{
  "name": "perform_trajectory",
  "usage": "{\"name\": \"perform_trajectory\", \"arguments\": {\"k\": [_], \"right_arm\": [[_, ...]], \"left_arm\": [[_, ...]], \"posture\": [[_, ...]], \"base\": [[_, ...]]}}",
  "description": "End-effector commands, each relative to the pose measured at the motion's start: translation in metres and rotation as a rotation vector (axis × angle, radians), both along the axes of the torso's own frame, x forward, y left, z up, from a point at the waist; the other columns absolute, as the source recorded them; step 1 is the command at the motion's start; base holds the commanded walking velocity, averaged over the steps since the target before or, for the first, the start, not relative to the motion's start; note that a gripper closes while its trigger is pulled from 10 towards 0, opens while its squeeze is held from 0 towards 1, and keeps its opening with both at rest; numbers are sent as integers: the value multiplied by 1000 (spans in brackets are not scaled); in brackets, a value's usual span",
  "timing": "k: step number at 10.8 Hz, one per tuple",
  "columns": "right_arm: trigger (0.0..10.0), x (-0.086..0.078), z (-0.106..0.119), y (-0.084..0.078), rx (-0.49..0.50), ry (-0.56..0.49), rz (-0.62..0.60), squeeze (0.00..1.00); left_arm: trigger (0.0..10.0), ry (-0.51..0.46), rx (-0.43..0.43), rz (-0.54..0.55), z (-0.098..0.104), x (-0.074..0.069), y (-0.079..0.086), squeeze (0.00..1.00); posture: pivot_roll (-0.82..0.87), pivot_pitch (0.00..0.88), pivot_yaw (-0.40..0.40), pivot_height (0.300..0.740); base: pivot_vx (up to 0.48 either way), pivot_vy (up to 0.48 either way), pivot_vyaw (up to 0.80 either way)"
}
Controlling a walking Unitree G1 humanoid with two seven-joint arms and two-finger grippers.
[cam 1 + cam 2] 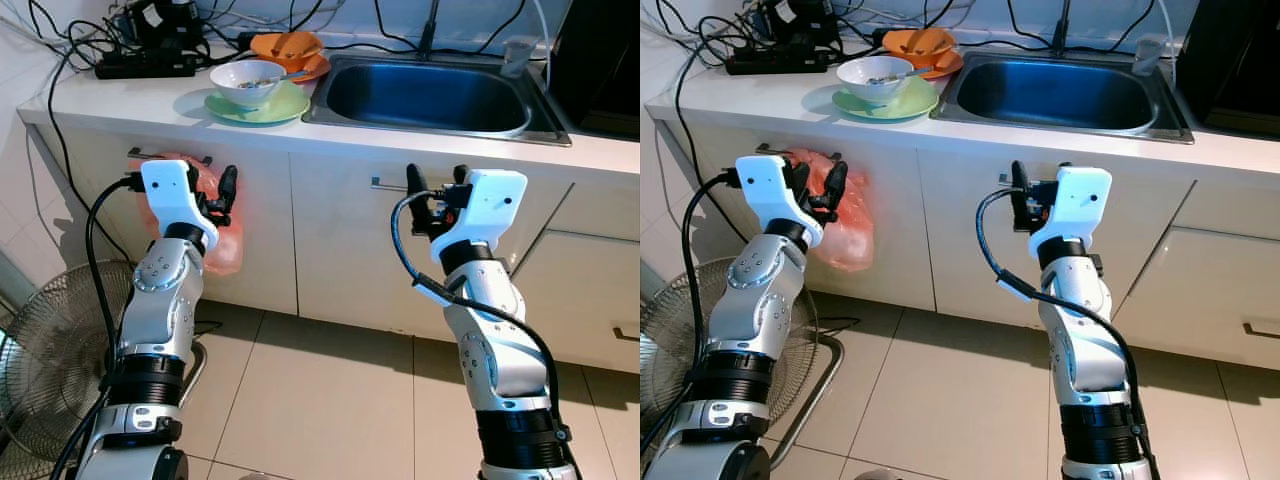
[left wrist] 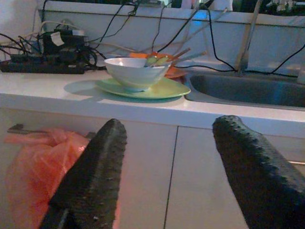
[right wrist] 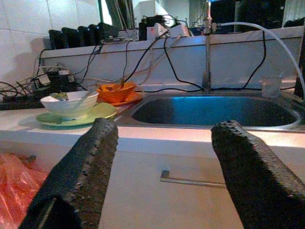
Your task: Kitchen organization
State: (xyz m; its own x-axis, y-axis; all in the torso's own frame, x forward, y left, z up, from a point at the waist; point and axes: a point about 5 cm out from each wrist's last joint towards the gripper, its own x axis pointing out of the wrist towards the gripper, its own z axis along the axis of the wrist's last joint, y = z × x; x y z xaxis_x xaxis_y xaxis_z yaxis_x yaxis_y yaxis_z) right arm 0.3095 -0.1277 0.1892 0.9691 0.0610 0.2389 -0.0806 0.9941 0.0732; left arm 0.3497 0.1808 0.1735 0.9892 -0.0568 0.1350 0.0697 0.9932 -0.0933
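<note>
2 end effectors, both raised before the cabinet fronts, higher than the tabletop edge and well short of the dishes.

- Left end effector (image 1: 212,190): fingers (image 2: 95,176) spread apart, holding nothing; it sits above and in front of the orange plastic bag (image 1: 845,220) hung on the left cabinet handle (image 1: 170,156).
- Right end effector (image 1: 434,185): fingers (image 3: 76,171) spread apart, empty; higher than the handle (image 3: 190,181) under the sink (image 1: 425,97).
- White bowl (image 1: 247,82): stands on a green plate (image 1: 260,106) on the tabletop (image 1: 120,105), just left of the sink; a utensil and some leftovers lie inside.
- Orange dish (image 1: 288,48): farther back, touching or nearly touching the sink's far left corner; contents unclear.
- Clear cup (image 1: 516,55): far right corner of the sink rim.
- Power strip and cables (image 1: 145,65): far left on the tabletop, near the bowl.
- Floor fan (image 1: 45,350): low at the left, beside the left arm.

Step in hand, by judgement: approach to the used dishes, probably to move them into the sink. To do it well:
1. Keep the left arm above the tabletop edge while reaching forward, clear of the bag and handle.
2. Grip the bowl at its rim on the side away from the utensil, and keep it level.
3. Lift the bowl off the plate rather than dragging both.
4. Keep clear of the cables at the left.
5. Lower it into the basin gently.
</note>
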Motion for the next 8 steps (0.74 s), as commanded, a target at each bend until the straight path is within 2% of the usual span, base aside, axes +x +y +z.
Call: {"name": "perform_trajectory", "arguments": {"k": [1, 4, 7, 8], "right_arm": [[10000, 1, -1, -1, 1, 2, -11, 1000], [10000, 2, -3, -2, 26, 18, -20, 1000], [10000, 3, -5, -1, 23, 27, -10, 1000], [10000, 3, -4, 0, 53, 30, 7, 1000]], "left_arm": [[10000, -3, 17, 10, 1, 0, 2, 1000], [10000, -2, 16, 9, 1, 0, 3, 1000], [10000, -5, 36, 47, 1, 0, 7, 1000], [10000, -6, 47, 69, 2, 0, 10, 1000]], "posture": [[76, 7, 42, 740], [76, 6, 42, 740], [78, 5, 41, 740], [79, 4, 39, 740]], "base": [[0, 0, 0], [0, 0, 0], [0, 0, 0], [0, 0, 0]]}}
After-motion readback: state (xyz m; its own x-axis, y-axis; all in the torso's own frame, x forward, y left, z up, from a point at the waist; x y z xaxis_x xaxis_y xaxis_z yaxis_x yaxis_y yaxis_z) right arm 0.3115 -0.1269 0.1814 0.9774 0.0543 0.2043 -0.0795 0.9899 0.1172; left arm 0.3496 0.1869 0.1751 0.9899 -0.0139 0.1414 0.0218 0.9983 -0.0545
